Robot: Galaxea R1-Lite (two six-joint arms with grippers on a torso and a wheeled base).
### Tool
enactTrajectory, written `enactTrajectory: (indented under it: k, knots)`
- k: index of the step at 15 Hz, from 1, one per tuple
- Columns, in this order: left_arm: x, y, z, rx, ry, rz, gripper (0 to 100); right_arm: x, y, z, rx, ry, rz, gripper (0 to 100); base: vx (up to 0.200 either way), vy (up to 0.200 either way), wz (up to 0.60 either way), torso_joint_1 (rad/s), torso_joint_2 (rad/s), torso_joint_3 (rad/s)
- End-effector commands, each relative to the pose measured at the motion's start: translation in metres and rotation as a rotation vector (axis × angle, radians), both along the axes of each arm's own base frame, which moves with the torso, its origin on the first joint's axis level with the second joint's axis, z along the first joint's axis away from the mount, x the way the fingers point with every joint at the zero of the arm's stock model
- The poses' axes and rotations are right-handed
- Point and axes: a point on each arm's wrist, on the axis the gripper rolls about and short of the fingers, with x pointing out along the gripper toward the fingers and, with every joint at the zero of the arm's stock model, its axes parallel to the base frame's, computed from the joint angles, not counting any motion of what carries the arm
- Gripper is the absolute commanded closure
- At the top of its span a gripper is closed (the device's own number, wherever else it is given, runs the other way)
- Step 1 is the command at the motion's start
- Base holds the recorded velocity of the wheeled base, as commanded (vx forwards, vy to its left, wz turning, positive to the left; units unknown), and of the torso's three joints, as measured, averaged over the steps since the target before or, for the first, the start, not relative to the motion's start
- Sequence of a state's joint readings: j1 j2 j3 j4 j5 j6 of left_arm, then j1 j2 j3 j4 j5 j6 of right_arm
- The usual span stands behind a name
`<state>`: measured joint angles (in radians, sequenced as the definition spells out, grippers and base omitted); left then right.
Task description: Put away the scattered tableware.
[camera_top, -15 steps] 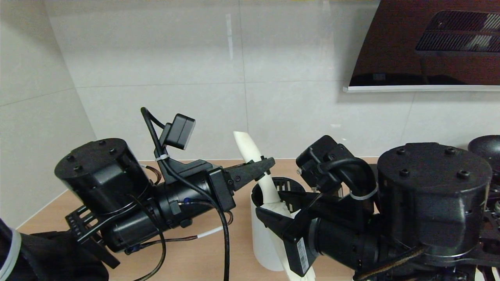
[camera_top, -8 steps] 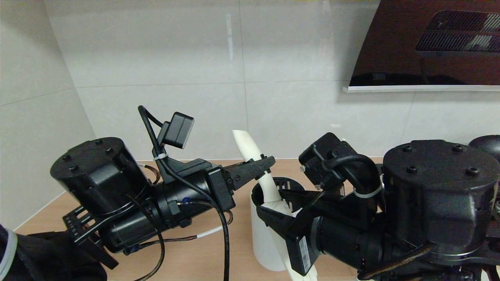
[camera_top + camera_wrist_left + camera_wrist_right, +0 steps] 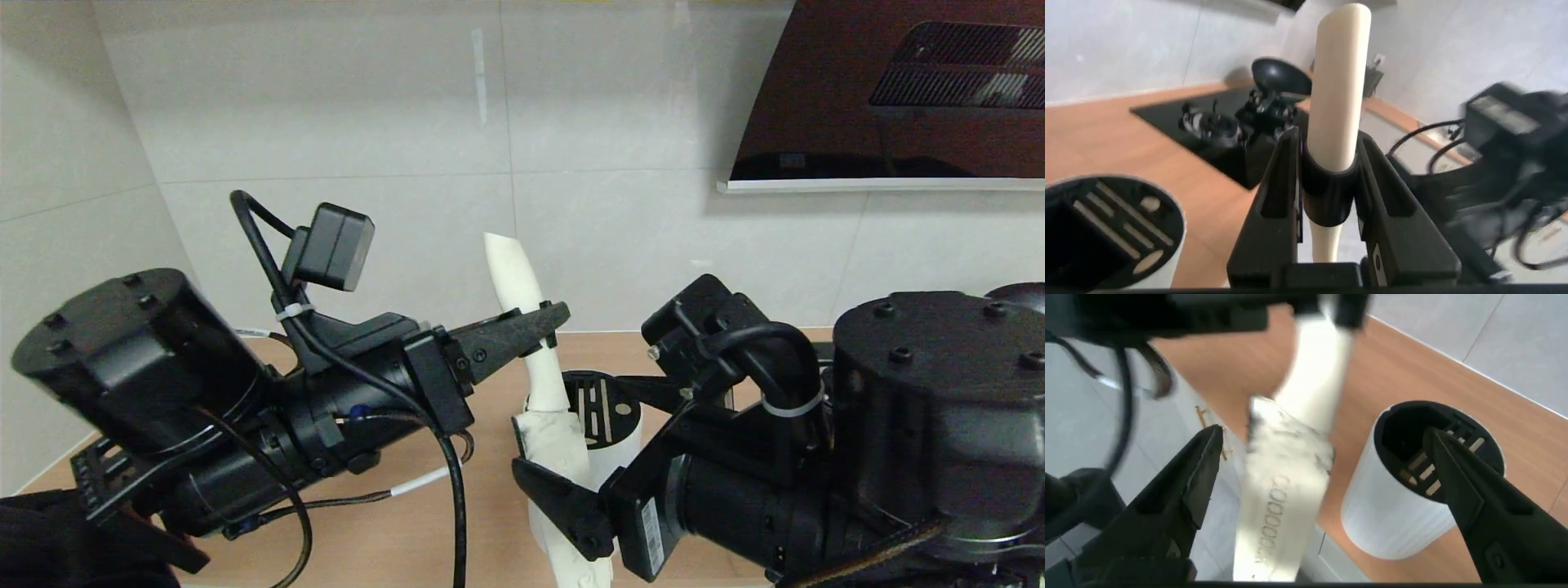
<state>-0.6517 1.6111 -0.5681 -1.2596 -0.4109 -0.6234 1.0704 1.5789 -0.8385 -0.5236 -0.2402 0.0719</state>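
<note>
Left claw pinches the knife by its white handle, which stands nearly upright with its tip rising above the fingers. The blade hangs below this claw, between the spread fingers of the right claw; whether either finger touches the blade cannot be told. The white holder, with a black slotted insert, stands on the counter beneath the right claw, just beside the blade.
</note>
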Motion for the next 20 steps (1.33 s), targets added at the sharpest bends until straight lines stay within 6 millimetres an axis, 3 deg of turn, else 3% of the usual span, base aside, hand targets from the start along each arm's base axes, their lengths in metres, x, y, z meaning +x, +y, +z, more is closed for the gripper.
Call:
enactTrajectory:
  k: [1, 4, 6, 7, 9, 13, 20]
  knots:
    - [-0.006, 0.008, 0.016, -0.029, -0.048, 0.016, 100, -0.003, -0.008, 0.008, 0.024, -0.015, -0.006, 0, 0.000, 0.000, 0.00, 0.000, 0.00, 0.000]
    - [0.011, 0.012, 0.048, -0.001, -0.065, 0.210, 100, 0.012, -0.041, 0.032, 0.097, -0.064, -0.118, 0, 0.000, 0.000, 0.00, 0.000, 0.00, 0.000]
    - [0.014, 0.011, 0.052, 0.001, -0.066, 0.240, 100, 0.016, -0.045, 0.033, 0.102, -0.068, -0.136, 0, 0.000, 0.000, 0.00, 0.000, 0.00, 0.000]
    - [0.034, 0.003, 0.082, 0.061, -0.089, 0.404, 100, 0.023, -0.071, 0.047, 0.135, -0.110, -0.221, 0, 0.000, 0.000, 0.00, 0.000, 0.00, 0.000]
    - [0.055, -0.008, 0.091, 0.110, -0.122, 0.593, 100, 0.027, -0.083, 0.057, 0.158, -0.135, -0.268, 0, 0.000, 0.000, 0.00, 0.000, 0.00, 0.000]
    - [0.075, -0.016, 0.062, 0.271, -0.097, 0.858, 100, 0.031, -0.088, 0.058, 0.160, -0.140, -0.294, 0, 0.000, 0.000, 0.00, 0.000, 0.00, 0.000]
    - [0.074, -0.045, 0.040, 0.290, -0.152, 0.842, 100, 0.035, -0.093, 0.059, 0.160, -0.144, -0.324, 0, 0.000, 0.000, 0.00, 0.000, 0.00, 0.000]
